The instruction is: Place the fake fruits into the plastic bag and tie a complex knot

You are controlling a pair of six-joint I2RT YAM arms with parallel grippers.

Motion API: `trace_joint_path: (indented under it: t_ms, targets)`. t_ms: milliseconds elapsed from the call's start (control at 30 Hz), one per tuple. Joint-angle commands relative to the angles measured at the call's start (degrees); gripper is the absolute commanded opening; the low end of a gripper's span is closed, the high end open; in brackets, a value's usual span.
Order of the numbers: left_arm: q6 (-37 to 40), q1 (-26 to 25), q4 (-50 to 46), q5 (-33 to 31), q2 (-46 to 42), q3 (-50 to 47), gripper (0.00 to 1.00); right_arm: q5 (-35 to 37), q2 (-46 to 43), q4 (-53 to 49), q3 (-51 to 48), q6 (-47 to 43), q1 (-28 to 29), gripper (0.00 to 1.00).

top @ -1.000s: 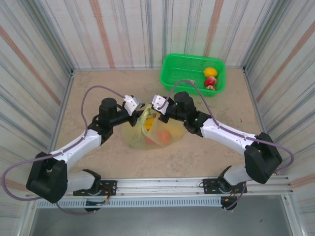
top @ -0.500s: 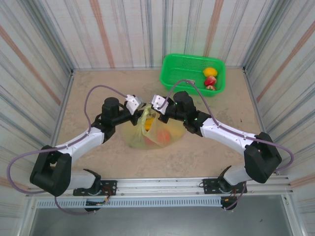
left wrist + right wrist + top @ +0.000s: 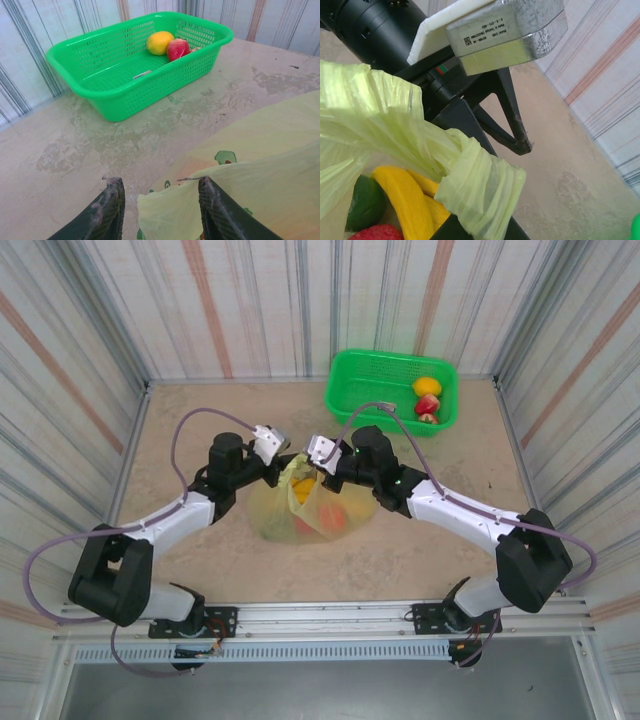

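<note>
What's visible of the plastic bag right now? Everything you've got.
The plastic bag is thin, translucent, pale yellow-green and crinkly. It sits on the table between both arms, mouth up. Inside show yellow bananas, a green fruit and a red fruit. One handle is bunched into a rope, and the right claw is shut on it. The opposite rim lies between the fingers of the open left claw, apparently against one of them. No knot yet.

- Site type: enclosed robot test cell, laboratory setting.
- Enclosure: striped corrugated panel walls [image 3: 250, 310] on the left, right and far sides of a beige mottled tabletop [image 3: 190, 430].
- Fixtures: black-and-white left arm [image 3: 165, 525] and right arm [image 3: 460, 510], bolted to a grey aluminium rail [image 3: 330, 616] at the near edge.
</note>
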Motion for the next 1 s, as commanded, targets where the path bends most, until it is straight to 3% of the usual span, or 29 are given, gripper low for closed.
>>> trace_joint_path:
  t_ms: [0, 300, 567, 700, 833, 967]
  targets:
    - [1.53, 0.17, 3.19, 1.66, 0.47, 0.37, 0.44, -1.48, -1.37, -1.27, 1.65, 1.55, -0.78, 0.00]
    - [-0.17, 1.17, 1.22, -1.09, -6.00, -2.21, 0.42, -0.73, -2.07, -2.11, 1.58, 1.80, -2.05, 0.00]
    - [-0.25, -0.13, -13.27, -3.12, -14.36, -4.03, 0.43, -1.38, -2.15, -1.71, 1.51, 1.79, -2.84, 0.00]
    - [0.56, -0.45, -13.86, -7.25, -16.53, -4.16, 0.45, -2.73, -2.48, -1.62, 1.49, 1.80, -2.99, 0.00]
    - [0.83, 1.48, -12.31, -10.87, -13.36, -0.79, 0.47, -4.68, -2.71, -2.01, 1.53, 2.10, -2.99, 0.00]
    - [3.28, 1.66, -9.81, -9.19, -5.00, 4.61, 0.48, -5.73, -2.89, -2.49, 1.56, 2.24, -2.96, 0.00]
